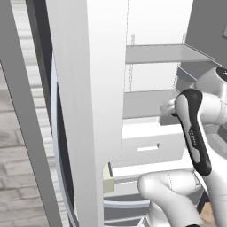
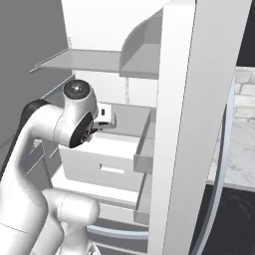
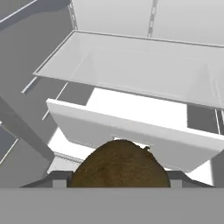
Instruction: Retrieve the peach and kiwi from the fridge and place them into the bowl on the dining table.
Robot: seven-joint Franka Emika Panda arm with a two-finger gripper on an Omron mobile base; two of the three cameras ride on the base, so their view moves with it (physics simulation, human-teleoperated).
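Brown, fuzzy kiwi [image 3: 119, 164] sits pinched between the gripper [image 3: 118, 177] jaws, right up against your hand camera. Beyond it you look into the fridge [image 2: 179, 124]: a white drawer [image 3: 131, 131] pulled out below, a clear shelf [image 3: 144, 65] farther in. From the base views, your arm [image 1: 195, 133] reaches between the open doors.
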